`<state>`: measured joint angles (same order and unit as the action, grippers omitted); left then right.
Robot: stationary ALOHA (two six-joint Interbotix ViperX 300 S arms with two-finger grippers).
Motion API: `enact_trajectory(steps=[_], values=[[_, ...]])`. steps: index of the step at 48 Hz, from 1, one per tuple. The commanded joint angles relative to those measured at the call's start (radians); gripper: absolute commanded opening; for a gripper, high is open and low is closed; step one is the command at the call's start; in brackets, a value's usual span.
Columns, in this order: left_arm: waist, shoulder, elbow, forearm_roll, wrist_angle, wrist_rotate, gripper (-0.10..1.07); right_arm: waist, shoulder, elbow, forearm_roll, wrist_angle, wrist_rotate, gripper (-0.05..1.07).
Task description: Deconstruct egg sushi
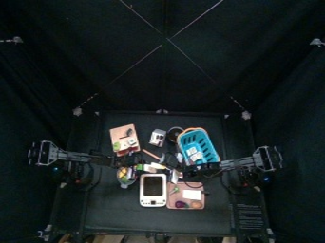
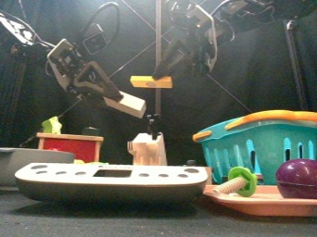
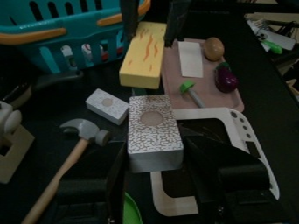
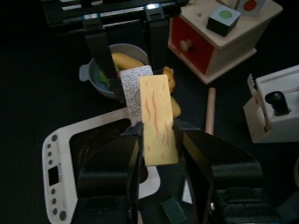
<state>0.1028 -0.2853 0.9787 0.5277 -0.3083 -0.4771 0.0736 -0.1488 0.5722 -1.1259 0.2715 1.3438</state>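
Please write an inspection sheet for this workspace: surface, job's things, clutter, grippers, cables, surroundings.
Surface: black table, crowded.
Job's things: yellow egg slab and white rice block, both lifted off the table and apart.
Clutter: teal basket, pink tray with purple toy eggplant, white keypad toy, red box, hammer.
Grippers: right gripper shut on the egg slab; left gripper holds the rice block.
Cables: thin lines crossing above the table.
Surroundings: black curtains all around; no person seen.
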Motion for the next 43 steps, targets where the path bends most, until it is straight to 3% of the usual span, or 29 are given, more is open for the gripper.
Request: enact_trajectory(steps=[1,43], values=[[0.002,-0.005,-0.014,-0.002,-0.008,0.003,0.69,0.003,-0.037,-0.005,0.006,0.005,0.000,0.61],[0.003,-0.008,-0.009,-0.005,-0.008,0.002,0.69,0.003,-0.043,0.012,0.046,0.015,0.002,0.61]])
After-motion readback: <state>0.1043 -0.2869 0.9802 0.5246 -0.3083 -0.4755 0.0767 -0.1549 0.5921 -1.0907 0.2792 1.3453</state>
